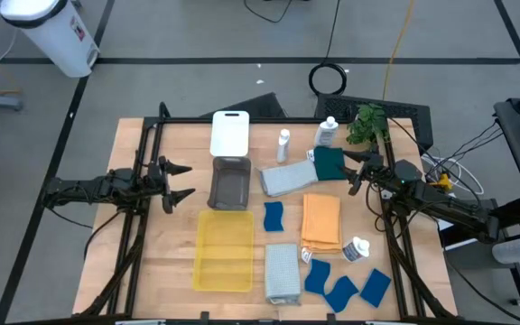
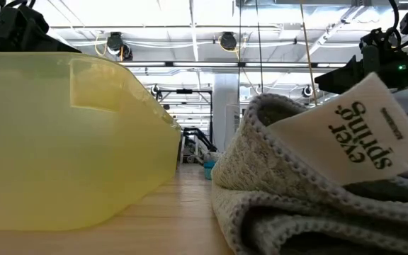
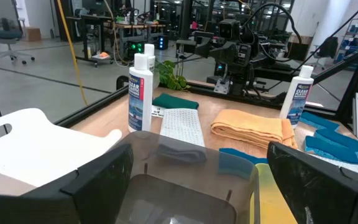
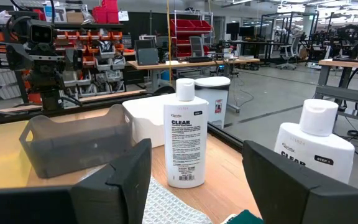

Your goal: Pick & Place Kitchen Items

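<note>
the left end effector [image 1: 184,181] is hovering with fingers spread, empty, just left of the grey tray [image 1: 230,183]. the right end effector [image 1: 357,171] is hanging open and empty beside the teal cloth [image 1: 329,162]. bottles [image 1: 283,145], cloths [image 1: 321,219] and sponges [image 1: 273,216] are lying on the bench [image 1: 134,235], outside the trays.

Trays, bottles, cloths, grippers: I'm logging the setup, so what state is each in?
yellow tray: empty
grey tray: empty
white tray: empty
small bottle: upright
bottle by the sponges: upright
orange cloth: folded
left gripper: open, empty
right gripper: open, empty
</note>
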